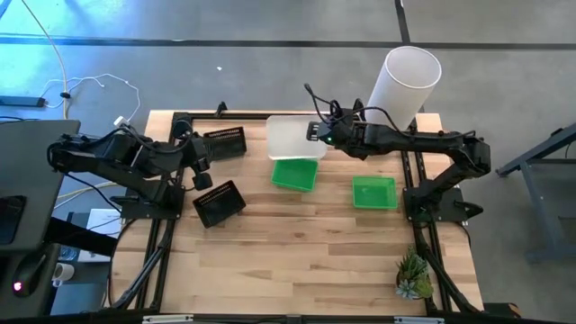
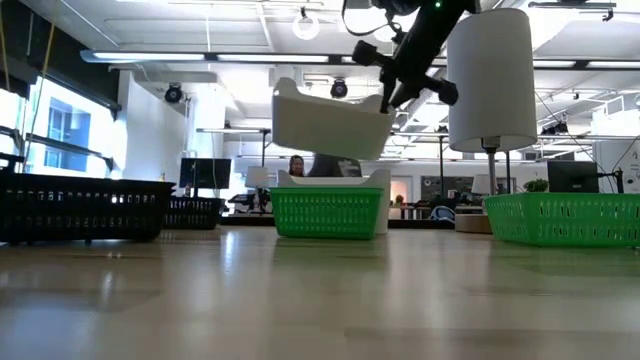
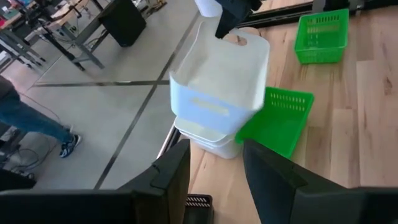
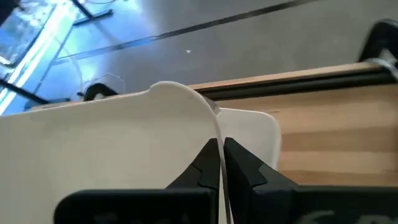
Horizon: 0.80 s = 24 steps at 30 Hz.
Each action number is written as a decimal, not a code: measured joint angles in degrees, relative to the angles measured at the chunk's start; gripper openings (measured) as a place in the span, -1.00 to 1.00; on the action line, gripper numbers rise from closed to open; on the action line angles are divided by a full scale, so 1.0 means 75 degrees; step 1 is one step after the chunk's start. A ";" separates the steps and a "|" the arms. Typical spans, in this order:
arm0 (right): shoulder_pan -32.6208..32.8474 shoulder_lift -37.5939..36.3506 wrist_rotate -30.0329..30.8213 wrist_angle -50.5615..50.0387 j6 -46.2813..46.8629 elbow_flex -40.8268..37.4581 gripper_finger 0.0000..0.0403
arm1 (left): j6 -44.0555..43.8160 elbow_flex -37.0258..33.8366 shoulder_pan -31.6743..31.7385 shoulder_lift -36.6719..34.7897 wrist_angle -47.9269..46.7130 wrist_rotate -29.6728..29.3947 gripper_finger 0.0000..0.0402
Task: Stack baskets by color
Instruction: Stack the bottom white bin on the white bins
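Right claw [image 4: 221, 163] is clamped tight on the thin end wall of a white basket [image 1: 290, 135], holding it tilted in the air above another white basket [image 3: 208, 138] at the desk's [image 1: 297, 261] far edge. A green basket [image 1: 294, 174] sits just beside that stack, a second green basket [image 1: 374, 192] lies apart. Left claw [image 1: 200, 171] stands part open and empty between two black baskets [image 1: 219, 203].

We worked in an open-plan lab: ceiling lights [image 2: 130, 58], desks with monitors [image 2: 205, 173], a seated person [image 2: 296, 166], concrete floor [image 1: 225, 72].
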 joint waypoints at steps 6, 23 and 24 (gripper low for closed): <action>-0.0198 0.0005 -0.0214 -0.0468 0.1051 0.0000 -1.00 | -0.0139 -0.0001 -0.0006 -0.0062 -0.0001 0.0027 -0.34; -0.0716 0.0017 -0.0930 -0.0848 0.1798 0.0000 -1.00 | -0.0471 -0.0001 -0.0006 -0.0123 -0.0054 0.0139 -0.34; -0.0731 0.0044 -0.0949 -0.0888 0.1798 0.0000 -1.00 | -0.0500 -0.0001 -0.0006 -0.0123 -0.0057 0.0142 -0.34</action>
